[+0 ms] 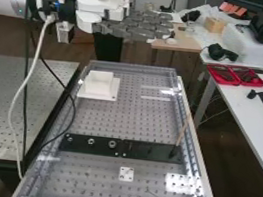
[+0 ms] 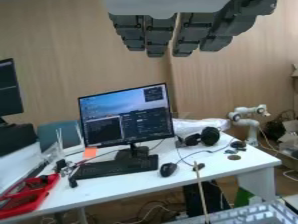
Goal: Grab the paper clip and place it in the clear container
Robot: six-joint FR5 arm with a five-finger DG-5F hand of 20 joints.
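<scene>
Entering at the high view's left edge, the white arm reaches across above a perforated table, and a pale cable hangs down from it. Next, on the bench, comes a white block near the far end, then a dark strip across the bench, with metal rings on it, and nearer, a small white square with holes. The hand is up high by the bench's far end, fingers straight and relaxed, holding nothing. A thin line, possibly the paper clip but too fine to be sure, lies just right of the small white square. Farther right, a thin stick leans up from the dark strip, and red trays sit on a white table.
</scene>
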